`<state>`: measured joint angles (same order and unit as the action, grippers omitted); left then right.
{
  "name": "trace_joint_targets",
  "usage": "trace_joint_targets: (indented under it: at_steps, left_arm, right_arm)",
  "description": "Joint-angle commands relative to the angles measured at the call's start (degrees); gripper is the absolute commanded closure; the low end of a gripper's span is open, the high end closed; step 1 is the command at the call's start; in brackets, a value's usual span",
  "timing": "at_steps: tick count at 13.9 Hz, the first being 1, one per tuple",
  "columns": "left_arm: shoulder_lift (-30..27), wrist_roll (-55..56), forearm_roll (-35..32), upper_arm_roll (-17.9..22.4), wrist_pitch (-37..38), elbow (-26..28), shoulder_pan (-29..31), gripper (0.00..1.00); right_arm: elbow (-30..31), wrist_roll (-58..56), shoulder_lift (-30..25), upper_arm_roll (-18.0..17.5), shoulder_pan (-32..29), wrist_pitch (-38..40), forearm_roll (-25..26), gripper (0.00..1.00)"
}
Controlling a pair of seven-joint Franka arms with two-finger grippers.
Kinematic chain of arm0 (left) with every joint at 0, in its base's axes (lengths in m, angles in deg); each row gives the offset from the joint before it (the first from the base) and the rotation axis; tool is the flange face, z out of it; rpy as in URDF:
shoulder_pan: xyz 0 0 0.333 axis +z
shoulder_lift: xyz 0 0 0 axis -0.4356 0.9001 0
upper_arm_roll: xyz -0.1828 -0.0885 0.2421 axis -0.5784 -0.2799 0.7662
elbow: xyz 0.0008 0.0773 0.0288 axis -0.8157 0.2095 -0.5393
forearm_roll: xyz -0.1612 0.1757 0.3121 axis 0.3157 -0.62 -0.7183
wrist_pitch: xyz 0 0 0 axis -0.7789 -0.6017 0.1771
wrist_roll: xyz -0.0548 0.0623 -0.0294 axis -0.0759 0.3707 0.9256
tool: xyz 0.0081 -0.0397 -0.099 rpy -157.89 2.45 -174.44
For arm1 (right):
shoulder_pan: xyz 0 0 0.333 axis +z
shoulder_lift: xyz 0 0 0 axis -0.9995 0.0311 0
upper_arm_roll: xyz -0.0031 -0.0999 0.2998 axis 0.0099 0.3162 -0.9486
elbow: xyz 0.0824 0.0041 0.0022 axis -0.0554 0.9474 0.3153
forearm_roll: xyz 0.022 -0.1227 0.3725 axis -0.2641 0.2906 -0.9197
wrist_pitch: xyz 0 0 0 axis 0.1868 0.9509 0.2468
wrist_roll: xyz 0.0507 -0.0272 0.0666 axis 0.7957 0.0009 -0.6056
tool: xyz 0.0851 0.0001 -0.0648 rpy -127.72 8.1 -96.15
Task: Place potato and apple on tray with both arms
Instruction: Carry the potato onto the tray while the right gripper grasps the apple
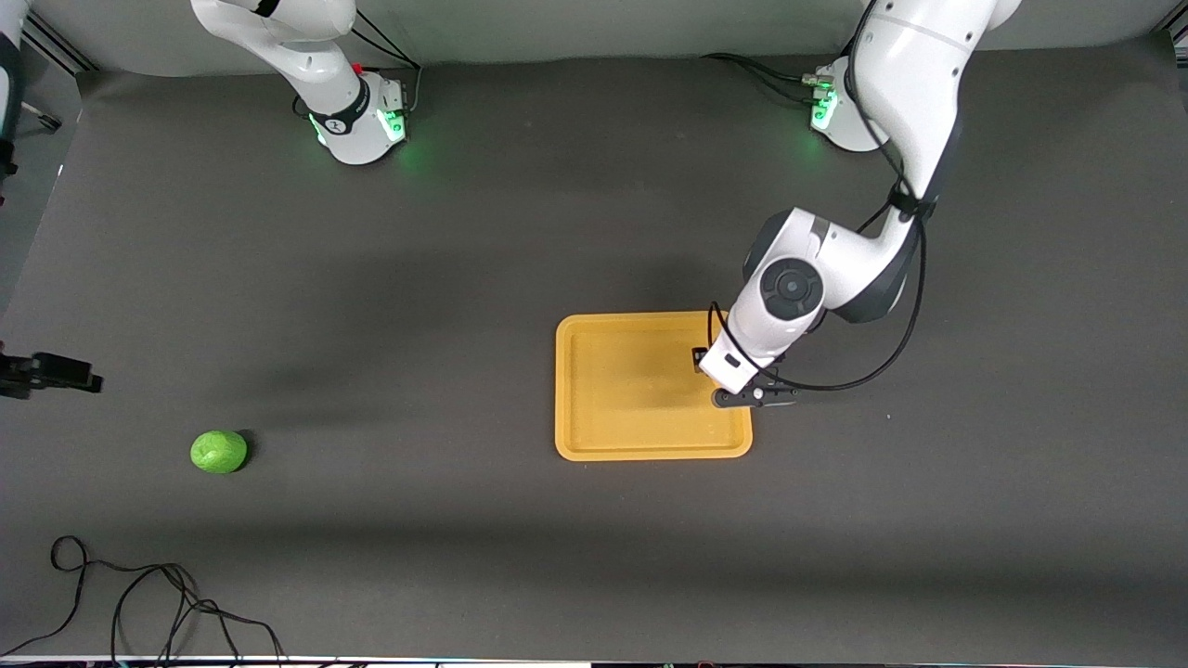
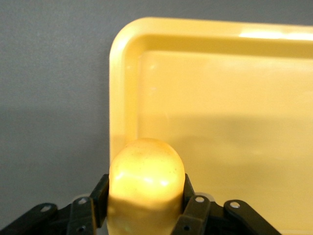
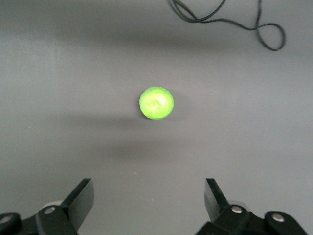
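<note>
Only my left wrist view shows the potato [image 2: 145,183], pinched in the left gripper [image 2: 146,205] over the tray [image 1: 580,436] edge. My right wrist view shows the right gripper [image 3: 148,203] spread wide above the apple [image 1: 219,452], which sits on the surface toward the right arm's end.

- Arms [image 1: 863,250]: glossy white shells, dark grey bands at the joints, a round dark grey cap on one joint.
- Bases [image 1: 367,121]: white, lit by green lamps.
- Black cables [image 1: 914,306] loop along the left arm.
- Left pincer [image 2: 146,205]: black links with silver screws.
- Right pincer [image 3: 149,203]: black fingers, silver screws.
</note>
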<state>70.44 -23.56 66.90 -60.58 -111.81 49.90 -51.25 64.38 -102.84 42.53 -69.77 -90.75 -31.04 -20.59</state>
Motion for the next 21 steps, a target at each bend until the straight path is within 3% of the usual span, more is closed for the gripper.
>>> trace_joint_targets:
  at_steps: [1,7,8,9,10,11,12,16,19,20,21]
  left_arm:
    - [2.3,2.6,-1.5,0.6,-1.4,-1.3,-0.4,0.91]
    - [2.7,5.0,-1.3,0.5,-2.6,-1.6,-0.6,0.87]
    - [2.8,5.0,-1.4,0.5,-2.6,-1.6,-0.8,0.81]
    - [2.9,5.1,-1.4,0.5,-2.6,-1.6,-1.4,0.66]
    - [3.1,5.0,-1.5,0.5,-2.6,-1.6,-1.4,0.37]
    - [3.1,5.0,-1.5,0.5,-2.8,-1.6,-1.4,0.18]
    - [3.1,5.0,-1.5,0.5,-2.8,-1.9,-1.4,0.08]
    - [2.2,5.0,-1.5,0.5,-2.3,-2.2,-1.0,0.01]
    - [-4.8,4.5,-1.4,0.8,-0.3,-1.8,1.5,0.01]
    - [-7.5,4.0,-1.4,0.8,3.2,-1.8,2.3,0.01]
    - [-9.9,3.8,-1.7,0.9,6.5,-1.9,2.5,0.01]
  right_arm:
    - [-0.5,-1.6,5.8,0.3,-0.3,-5.1,-2.4,0.00]
    - [6.8,-1.7,12.0,-0.2,0.2,-22.1,-6.6,0.00]
    - [7.8,-1.7,12.9,-0.2,0.2,-23.8,-7.6,0.00]
    - [8.4,-1.9,13.7,-0.2,0.2,-25.5,-9.0,0.00]
    - [8.5,-1.9,15.2,-0.2,0.3,-26.8,-9.8,0.00]
    - [8.5,-1.9,16.2,-0.3,0.3,-27.7,-10.7,0.00]
    - [8.7,-2.0,17.2,-0.3,0.3,-28.6,-11.5,0.00]
    - [12.1,-2.0,18.8,-0.8,0.2,-34.5,-12.2,0.00]
    - [12.6,-2.3,19.8,-0.9,0.2,-35.4,-13.5,0.00]
    - [12.5,-2.3,19.8,-0.9,0.3,-35.1,-13.5,0.09]
    - [12.4,-2.7,19.4,-0.9,0.3,-34.9,-13.5,0.38]
